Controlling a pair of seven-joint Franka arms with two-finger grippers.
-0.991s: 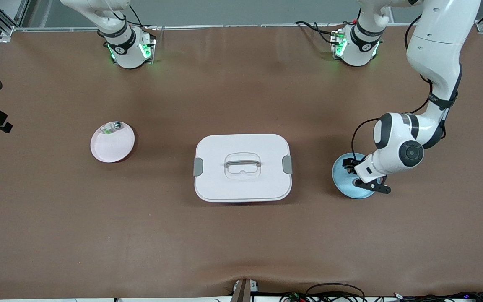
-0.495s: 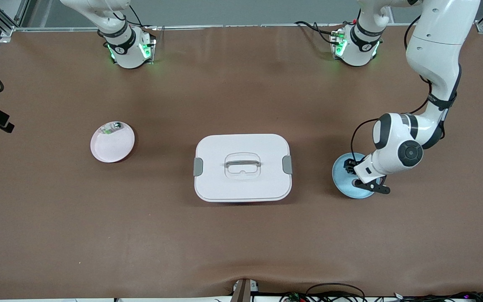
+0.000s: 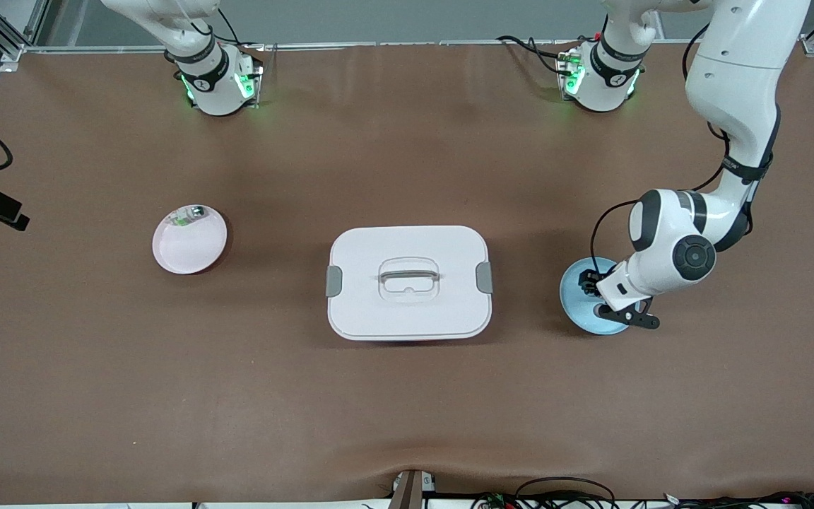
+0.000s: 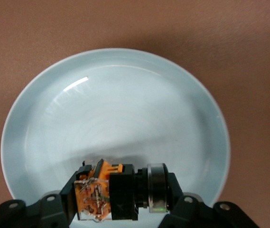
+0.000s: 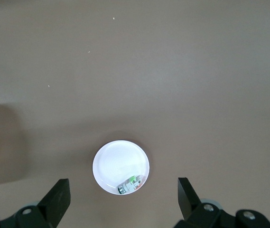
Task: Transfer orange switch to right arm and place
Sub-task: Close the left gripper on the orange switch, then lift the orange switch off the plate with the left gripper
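Left gripper [image 4: 120, 202]: down in the pale blue plate [image 3: 576, 311] at the left arm's end of the table, fingers clamped on the orange switch [image 4: 118, 190]. The switch lies sideways between the finger pads, low over the plate's floor.

Right gripper [image 5: 123, 199]: held high over the pink plate [image 3: 184, 251] at the right arm's end, fingers spread wide, holding nothing; the arm waits.

Pink plate: holds a small clear-silver part [image 3: 188, 214] with green marking, against the rim toward the robot bases.

White lidded box [image 3: 408, 283]: mid-table between the two plates, grey latches, handle recessed in the lid.
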